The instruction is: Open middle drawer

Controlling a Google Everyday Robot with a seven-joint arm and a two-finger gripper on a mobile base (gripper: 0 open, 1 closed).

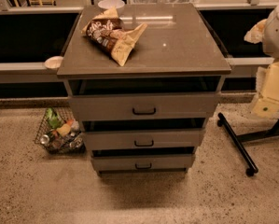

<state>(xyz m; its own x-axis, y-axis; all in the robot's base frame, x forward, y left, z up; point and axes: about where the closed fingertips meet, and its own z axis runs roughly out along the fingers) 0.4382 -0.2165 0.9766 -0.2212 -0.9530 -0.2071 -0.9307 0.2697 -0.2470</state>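
A grey-taupe cabinet (143,55) stands in the middle of the camera view with three flat-fronted drawers. The middle drawer (176,138) is the mid-sized front, with a small black bar handle (143,143) at its centre. The wider top drawer (185,106) is above it and the narrowest bottom drawer (171,162) below. A dark gap shows above each front. My gripper (256,31) is at the upper right edge on the white arm, well to the right of the cabinet and apart from the drawers.
A brown chip bag (112,34) and a white bowl (111,3) lie on the cabinet top. A wire basket (59,133) of items sits on the floor at left. A black wheeled stand (237,143) is at right. A low ledge runs behind.
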